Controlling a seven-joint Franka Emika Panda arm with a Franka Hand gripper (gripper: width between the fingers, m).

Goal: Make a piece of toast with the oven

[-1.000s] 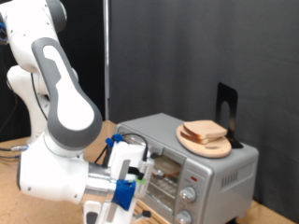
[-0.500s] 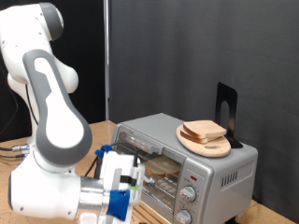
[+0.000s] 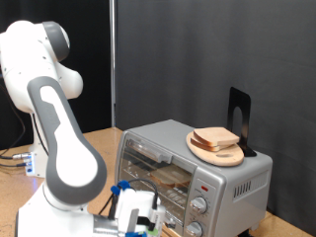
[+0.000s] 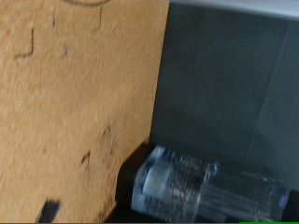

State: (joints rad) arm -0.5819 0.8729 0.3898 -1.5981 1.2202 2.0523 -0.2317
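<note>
The silver oven stands at the exterior view's right, with two knobs on its front. Pale toast slices lie stacked on a round wooden board on the oven's top. Behind the oven's front glass, another slice seems to rest on the wire rack. My gripper hangs low at the exterior view's bottom edge, just in front of the oven's lower front. In the wrist view a clear piece shows against the dark curtain. It is my gripper's own finger.
A black stand rises behind the board on the oven's top. My white arm fills the exterior view's left. A brown table lies under the oven. A dark curtain hangs behind.
The arm has sunk. The gripper has dropped from the height of the oven's door to the exterior view's bottom edge, and the oven's front now shows more fully.
</note>
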